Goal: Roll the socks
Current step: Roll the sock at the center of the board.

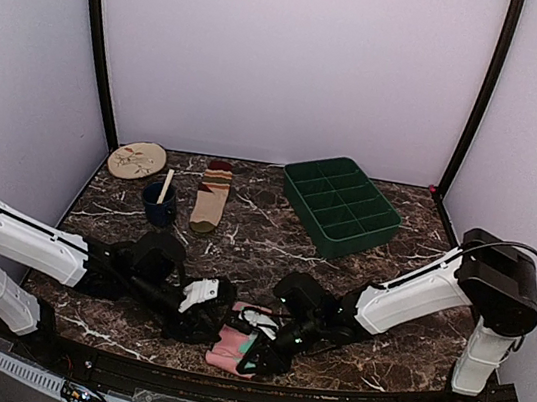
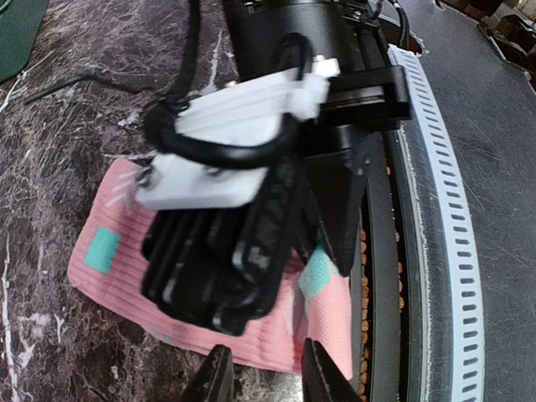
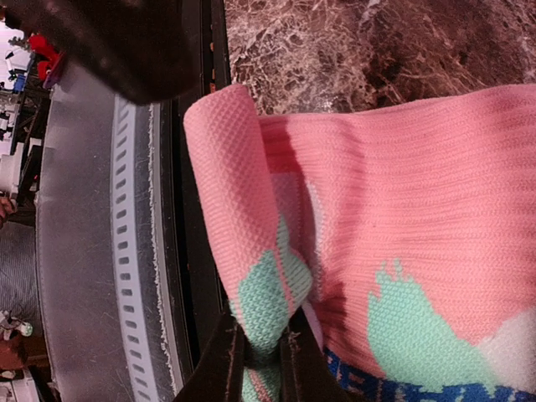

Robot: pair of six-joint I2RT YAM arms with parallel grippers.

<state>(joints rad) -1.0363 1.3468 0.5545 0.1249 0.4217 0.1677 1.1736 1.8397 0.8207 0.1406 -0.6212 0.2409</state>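
Though half-curled, pink sock — teal patches.

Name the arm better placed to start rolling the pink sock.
Right: the right gripper pinches a folded edge of the pink sock. The left gripper sits open beside it, holding nothing.

The pink sock is soft, matt knitted cloth. It is finely ribbed along its body and pebbled in a waffle knit at the folded end, with teal patches knitted in. The tan sock is matt striped knit too. The surface looks like dark-brown marble, veined white, with a slight sheen. The green tray looks like smooth, dull plastic. The right claw has dark, faintly shiny fingers. The white arm shells look like smooth plastic. The perforated strip is pale grey and matt.
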